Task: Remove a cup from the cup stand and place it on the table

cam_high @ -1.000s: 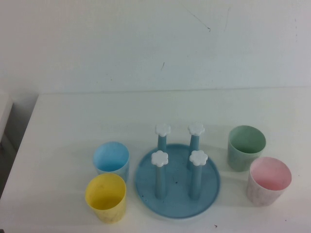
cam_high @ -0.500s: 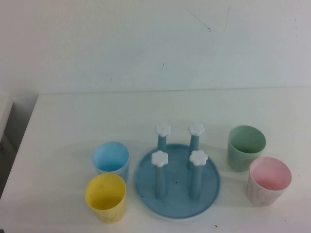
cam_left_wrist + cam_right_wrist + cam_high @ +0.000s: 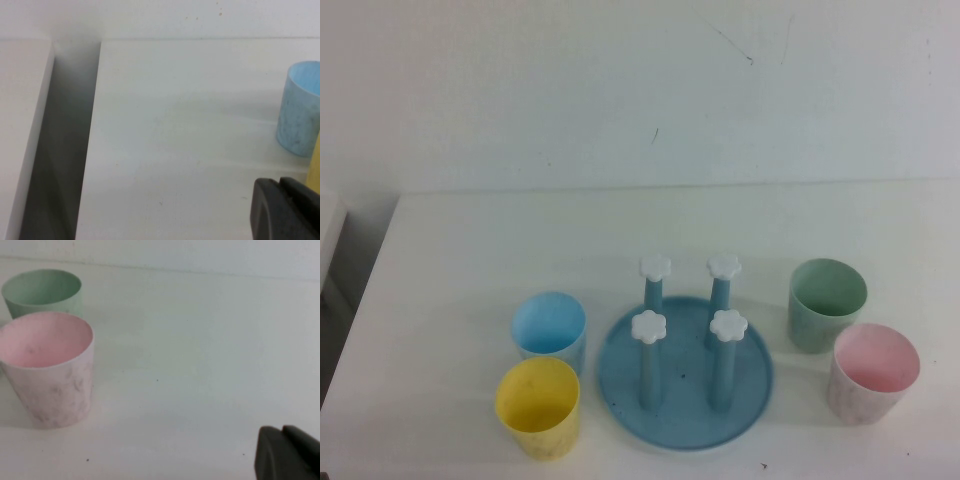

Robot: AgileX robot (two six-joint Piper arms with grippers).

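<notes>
The pale pink speckled cup point(image 3: 873, 372) stands upright on the white table point(image 3: 520, 240), right of the cup stand point(image 3: 684, 372); it also shows in the right wrist view point(image 3: 49, 367). The stand's four blue posts with white flower caps are bare. Neither arm shows in the high view. My left gripper point(image 3: 281, 186) is shut and empty over the table's left part, near the yellow cup. My right gripper point(image 3: 283, 434) is shut and empty above bare table, apart from the pink cup.
A green cup point(image 3: 826, 302) stands behind the pink one. A light blue cup point(image 3: 550, 332) and a yellow cup point(image 3: 538, 405) stand left of the stand. The table's left edge and a gap point(image 3: 65, 145) show in the left wrist view.
</notes>
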